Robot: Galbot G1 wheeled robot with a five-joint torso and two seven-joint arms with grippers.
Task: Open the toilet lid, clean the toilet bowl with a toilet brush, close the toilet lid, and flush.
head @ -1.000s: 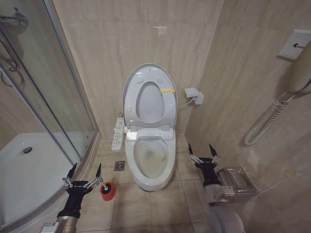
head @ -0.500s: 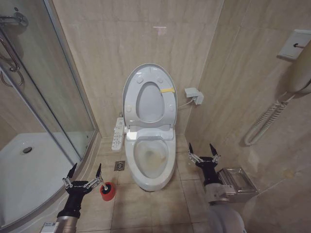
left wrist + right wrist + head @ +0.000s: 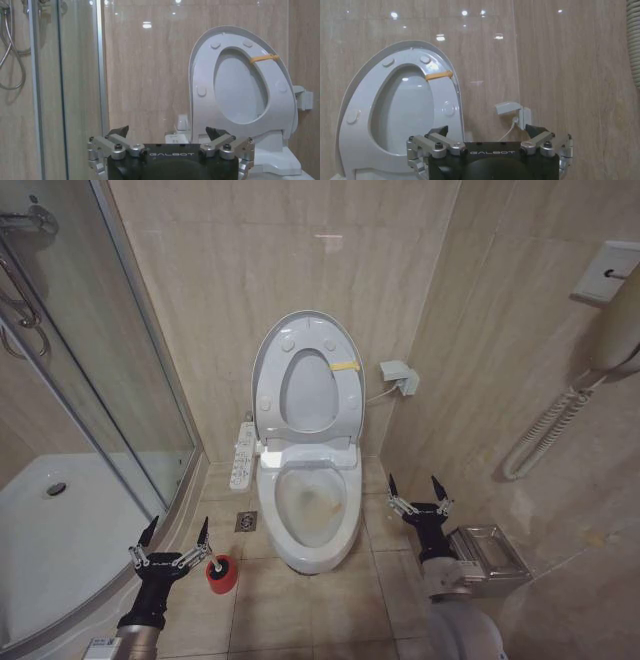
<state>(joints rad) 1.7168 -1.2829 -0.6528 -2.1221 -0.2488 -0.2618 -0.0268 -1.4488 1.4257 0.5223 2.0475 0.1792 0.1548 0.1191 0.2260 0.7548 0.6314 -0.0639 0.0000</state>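
**Lid up, brush unclaimed: where the pickup could slip**

The toilet lid (image 3: 268,370) stands upright against the wall with the ring seat (image 3: 345,395) raised against it, so the toilet bowl (image 3: 310,510), stained yellowish-brown inside, lies exposed. Taking the bowl as the landmark: the toilet brush (image 3: 214,562) sits in its red holder (image 3: 222,576) on the floor just to the bowl's left, and the left hand (image 3: 176,542) hovers right beside it, fingers spread wide and holding nothing. The right hand (image 3: 418,492) waits on the bowl's opposite side, likewise splayed and empty (a metal tray (image 3: 488,558) is mounted on the wall just beyond it).

The main risk, as I judge it, is the grasp itself. The handle is thin and appears to lean toward the left hand, though from the head view I cannot tell whether a fingertip already touches it. A closing hand that is slightly off line could nudge the stick aside or tip the light holder. Lifting at an angle might drag the holder along. Swinging the brush toward the bowl could also clip the side control panel (image 3: 241,457) on the bowl's left flank.
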